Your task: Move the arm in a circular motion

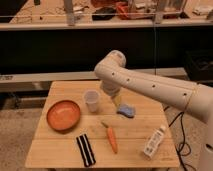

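**Arm bent over the back of the table, gripper raised between cup and blue cloth**

- The arm (150, 86) enters from the right edge and slopes up and left to a rounded elbow above the table's far half. From there a short tapered section drops straight down.
- The gripper (115, 98) hangs at the end of that section, well above the table (55, 150). It is just right of the clear cup (91, 101) and just behind the blue cloth (126, 110). Whether it is open or closed cannot be told, and nothing is seen held in it.
- Left of the cup lies an orange plate (63, 115), near the left edge.
- In front of the gripper, mid-table, a carrot (112, 138) lies lengthwise with its green end pointing back.
- A striped black-and-white strip (85, 149) lies near the front edge.
- A white bottle (154, 141) lies tilted near the front right corner, in front of the long arm section.
- Bare wood shows along the front left and along the back edge left of the elbow.
- A grey rail (45, 77) runs close behind the table.
- Cables (181, 135) trail on the floor to the right.
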### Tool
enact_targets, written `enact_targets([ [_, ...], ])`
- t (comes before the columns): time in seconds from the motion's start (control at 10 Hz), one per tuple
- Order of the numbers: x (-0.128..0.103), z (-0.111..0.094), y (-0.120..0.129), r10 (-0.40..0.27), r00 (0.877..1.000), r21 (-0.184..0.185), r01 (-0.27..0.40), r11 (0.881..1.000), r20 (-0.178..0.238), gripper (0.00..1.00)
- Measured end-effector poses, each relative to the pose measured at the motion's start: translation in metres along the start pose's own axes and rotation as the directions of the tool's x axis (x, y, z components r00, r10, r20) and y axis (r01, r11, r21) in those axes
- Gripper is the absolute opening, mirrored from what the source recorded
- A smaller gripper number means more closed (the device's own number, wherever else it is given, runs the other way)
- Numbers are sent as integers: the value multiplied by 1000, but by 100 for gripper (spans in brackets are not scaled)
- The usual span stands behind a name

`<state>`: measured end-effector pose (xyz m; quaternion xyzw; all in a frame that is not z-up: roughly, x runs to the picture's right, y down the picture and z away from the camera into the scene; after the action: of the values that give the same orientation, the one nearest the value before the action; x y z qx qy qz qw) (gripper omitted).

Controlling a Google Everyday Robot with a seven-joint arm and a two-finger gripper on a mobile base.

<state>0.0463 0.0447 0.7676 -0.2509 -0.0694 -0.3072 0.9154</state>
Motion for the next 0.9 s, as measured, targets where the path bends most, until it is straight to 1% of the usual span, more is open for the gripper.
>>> enact_targets([
  [0.2,36,13,15,51,999,-21,-51,998,-3,80],
  [0.3,62,20,34,97,995,-36,-97,995,1,80],
  [0.4,83,26,51,137,991,-42,-137,990,5,80],
  [0.5,97,29,64,166,986,-46,-165,985,8,80],
  [0.6,115,32,83,204,979,-52,-203,978,10,80],
  [0.7,135,34,107,246,969,-55,-245,968,13,80],
  [0.8,146,34,126,272,962,-58,-270,961,17,80],
  [0.9,157,34,150,299,954,-62,-298,953,22,80],
])
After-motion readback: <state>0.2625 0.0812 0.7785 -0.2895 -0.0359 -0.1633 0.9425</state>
